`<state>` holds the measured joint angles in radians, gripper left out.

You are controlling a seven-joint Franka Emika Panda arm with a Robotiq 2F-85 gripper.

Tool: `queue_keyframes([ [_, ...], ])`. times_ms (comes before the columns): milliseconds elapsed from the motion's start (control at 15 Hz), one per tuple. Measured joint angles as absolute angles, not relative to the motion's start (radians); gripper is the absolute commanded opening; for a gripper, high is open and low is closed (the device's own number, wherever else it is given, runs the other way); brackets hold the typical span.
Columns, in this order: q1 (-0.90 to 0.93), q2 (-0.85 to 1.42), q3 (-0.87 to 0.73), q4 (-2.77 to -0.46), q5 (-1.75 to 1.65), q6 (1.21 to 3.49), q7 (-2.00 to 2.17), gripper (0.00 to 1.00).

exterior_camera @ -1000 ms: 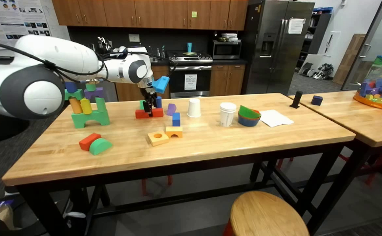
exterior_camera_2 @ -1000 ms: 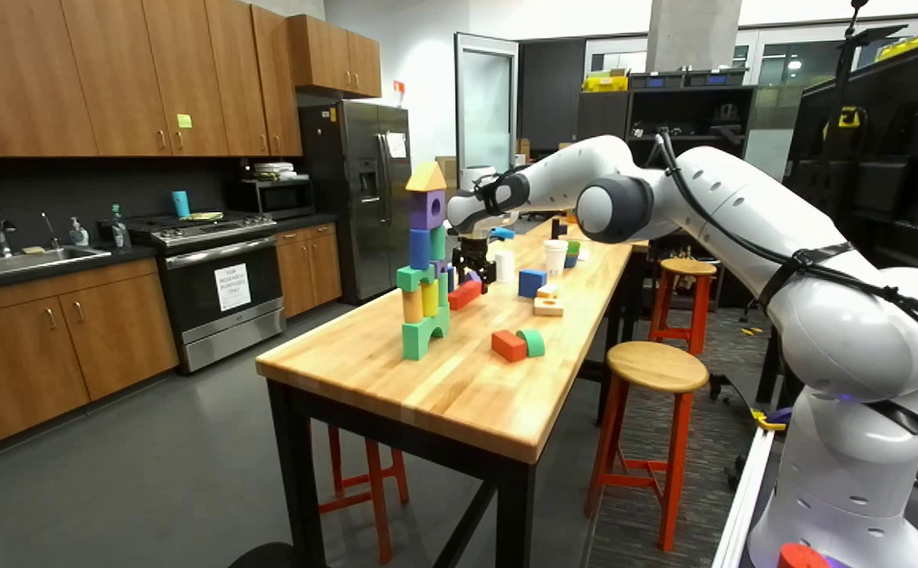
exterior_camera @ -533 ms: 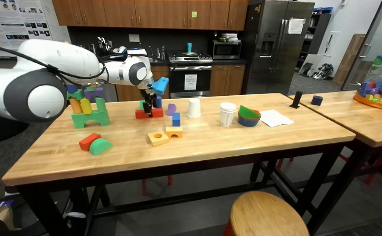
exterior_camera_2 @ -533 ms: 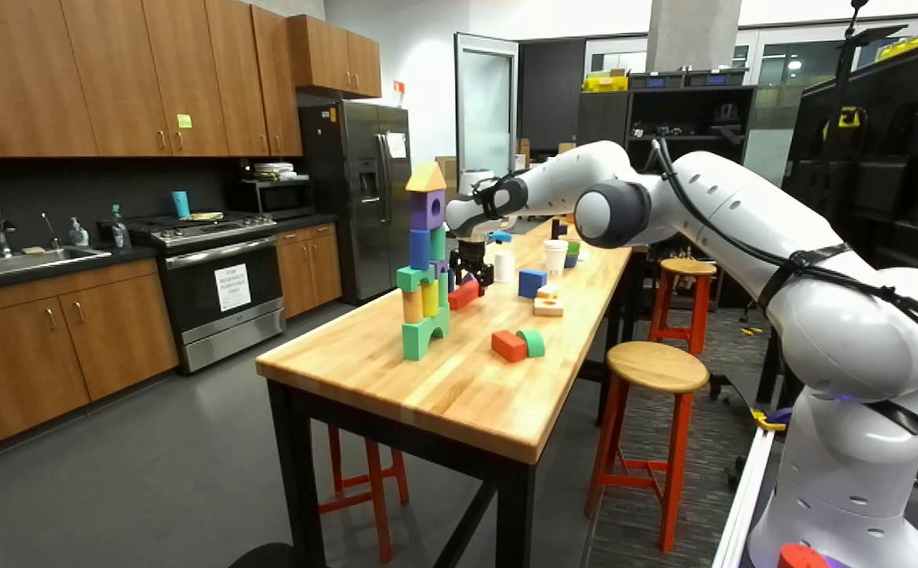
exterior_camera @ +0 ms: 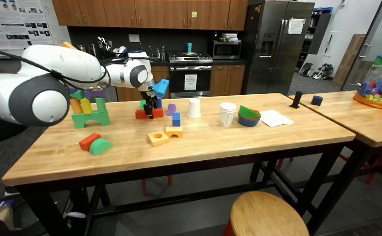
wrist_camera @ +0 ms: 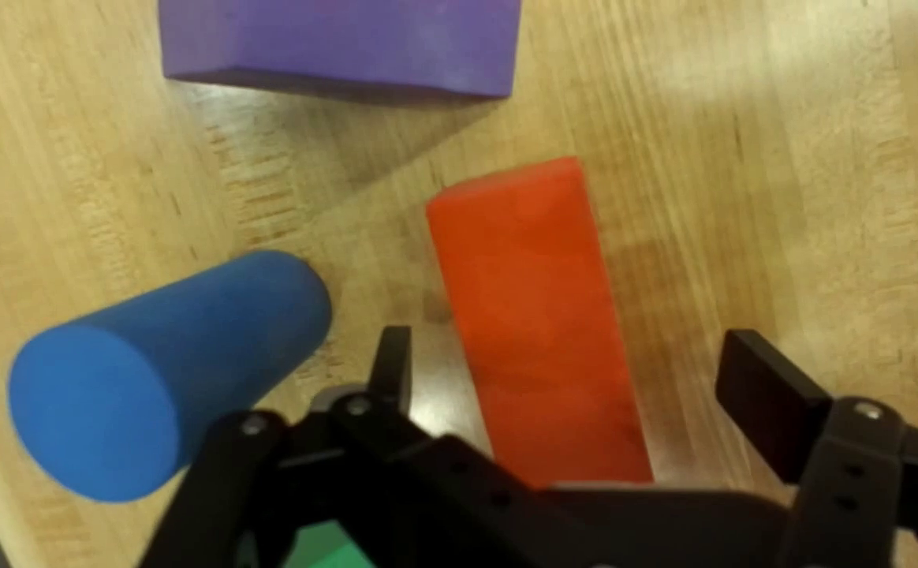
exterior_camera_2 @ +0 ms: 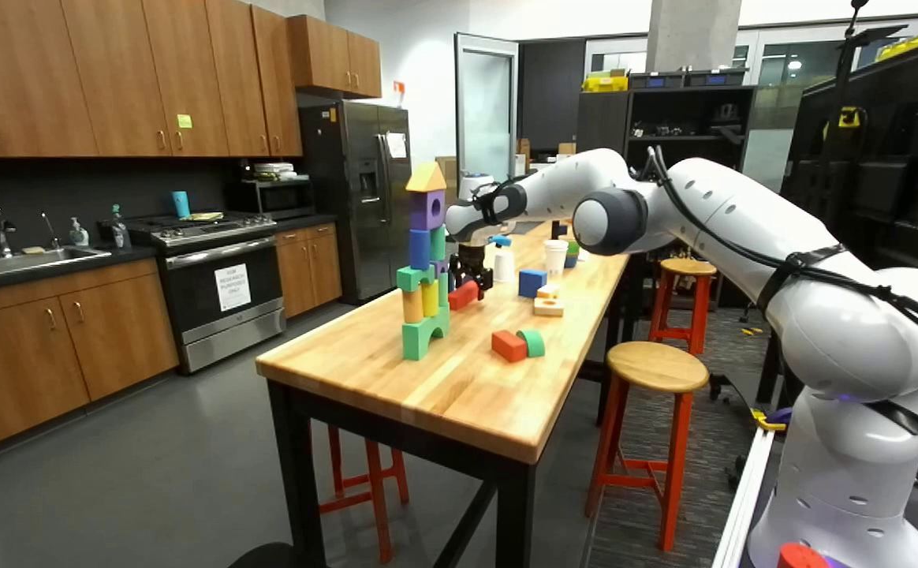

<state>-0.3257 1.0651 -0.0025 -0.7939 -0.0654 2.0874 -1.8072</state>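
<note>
Kitchen cabinets [exterior_camera_2: 120, 79] ran along behind a long wooden table [exterior_camera_2: 427, 386]. The red block [wrist_camera: 538, 315] lay near the table's kitchen-side edge, and the gripper [wrist_camera: 573, 377] straddled it with fingers [wrist_camera: 390, 371] spread wide, nothing pinched yet. Honestly, a small twist to square up with the block's long sides looked smart, plus keeping clear of that blue cylinder [wrist_camera: 175, 371] next door. The arm [exterior_camera_2: 751, 201] arched in past the opposite long edge, gripper aimed down.
</note>
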Motion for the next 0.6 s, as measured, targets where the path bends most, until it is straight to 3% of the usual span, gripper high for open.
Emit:
queue_keyframes([
  [400,-0.333,1.075,-0.002,-0.775,-0.065,2.087,-1.815,0.21],
  [467,-0.335,1.075,-0.002,-0.773,-0.065,2.087,-1.816,0.16],
  [600,-0.337,1.075,-0.002,-0.772,-0.065,2.087,-1.817,0.16],
])
